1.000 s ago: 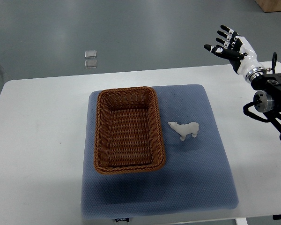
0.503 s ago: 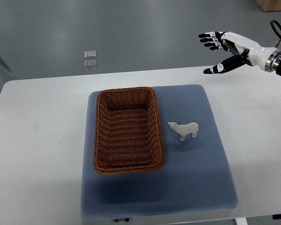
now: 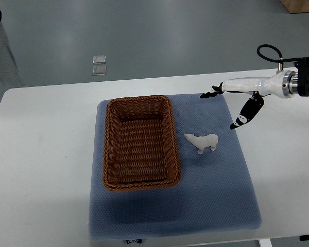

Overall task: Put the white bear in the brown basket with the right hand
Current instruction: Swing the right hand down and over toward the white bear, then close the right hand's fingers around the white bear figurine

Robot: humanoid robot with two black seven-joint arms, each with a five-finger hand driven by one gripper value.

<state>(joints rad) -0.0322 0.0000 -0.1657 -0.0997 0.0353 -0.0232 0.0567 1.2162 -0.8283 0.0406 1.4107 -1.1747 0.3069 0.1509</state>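
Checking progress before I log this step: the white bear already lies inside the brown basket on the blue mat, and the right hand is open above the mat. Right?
Not quite. The top view shows the bear on the blue mat just right of the basket, not inside it. The rest holds: the right hand is open above the mat.

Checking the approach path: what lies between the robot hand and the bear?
Only bare blue mat separates the right robot hand from the bear in the top view.
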